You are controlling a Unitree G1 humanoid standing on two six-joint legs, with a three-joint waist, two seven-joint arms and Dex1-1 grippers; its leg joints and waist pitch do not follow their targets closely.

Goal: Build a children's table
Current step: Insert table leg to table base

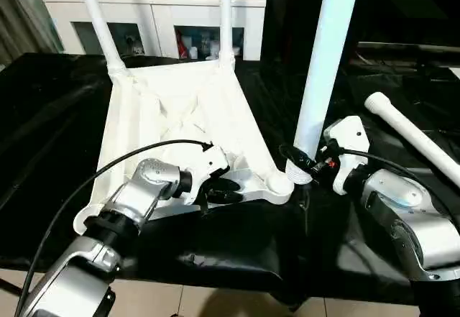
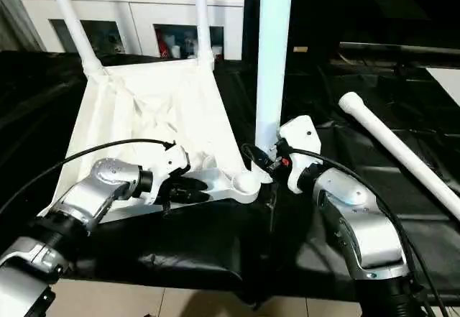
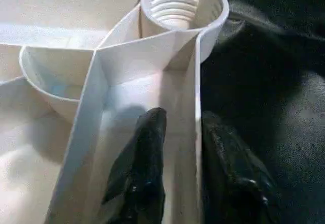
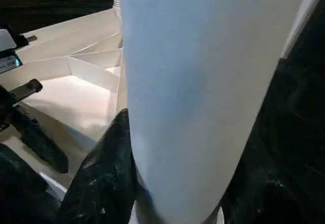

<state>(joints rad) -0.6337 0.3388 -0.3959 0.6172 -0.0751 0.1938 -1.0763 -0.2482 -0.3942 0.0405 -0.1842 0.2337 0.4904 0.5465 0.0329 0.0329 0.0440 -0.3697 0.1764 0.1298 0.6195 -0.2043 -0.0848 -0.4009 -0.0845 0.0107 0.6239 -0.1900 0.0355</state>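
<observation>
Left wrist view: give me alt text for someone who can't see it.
The left gripper straddles the outer rim wall of the upside-down white tabletop, one black finger inside, one outside. Just beyond it sits an empty threaded corner socket, with black cloth alongside.

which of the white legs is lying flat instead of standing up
The leg on the black cover at the robot's right lies flat; two stand in the tabletop's far sockets, and one is upright in the right gripper.

White cabinet [image 1: 154, 4] with glass doors at back; black cloth [image 1: 43, 137] covering work surface.
</observation>
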